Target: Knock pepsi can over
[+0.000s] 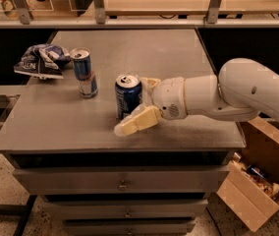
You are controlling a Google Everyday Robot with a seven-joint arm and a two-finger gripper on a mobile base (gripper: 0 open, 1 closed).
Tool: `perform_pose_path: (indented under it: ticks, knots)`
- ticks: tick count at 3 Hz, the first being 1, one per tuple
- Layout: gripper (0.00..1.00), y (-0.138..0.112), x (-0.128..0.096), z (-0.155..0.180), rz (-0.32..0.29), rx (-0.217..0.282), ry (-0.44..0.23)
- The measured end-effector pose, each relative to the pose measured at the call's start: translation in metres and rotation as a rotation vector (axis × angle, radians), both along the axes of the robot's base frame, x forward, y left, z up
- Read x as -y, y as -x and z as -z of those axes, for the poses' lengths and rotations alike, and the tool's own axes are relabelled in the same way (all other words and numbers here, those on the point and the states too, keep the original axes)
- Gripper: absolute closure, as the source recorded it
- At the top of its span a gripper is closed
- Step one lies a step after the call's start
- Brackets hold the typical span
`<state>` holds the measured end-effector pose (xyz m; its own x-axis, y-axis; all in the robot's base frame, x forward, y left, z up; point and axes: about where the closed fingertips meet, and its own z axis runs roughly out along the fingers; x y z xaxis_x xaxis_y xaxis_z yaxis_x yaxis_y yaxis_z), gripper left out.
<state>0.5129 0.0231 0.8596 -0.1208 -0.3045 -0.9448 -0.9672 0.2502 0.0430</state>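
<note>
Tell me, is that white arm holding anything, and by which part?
Nothing is gripped. The open pincer sits around the right side of the upright pepsi can, one finger in front, one behind.
</note>
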Motion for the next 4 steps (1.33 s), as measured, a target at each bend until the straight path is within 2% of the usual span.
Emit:
perform_pose_path:
  ticks: [1, 2, 3, 4]
  knots:
    - [0.16, -0.002, -0.017, -0.003, -0.014, -0.007, -0.089]
    - [0.39, -0.001, -0.032, -0.011, -0.034, 0.005, -0.151]
    - [0.63, -0.002, -0.034, -0.020, -0.037, 0.022, -0.173]
    - [0.86, -0.005, -0.038, -0.036, -0.052, 0.052, -0.075]
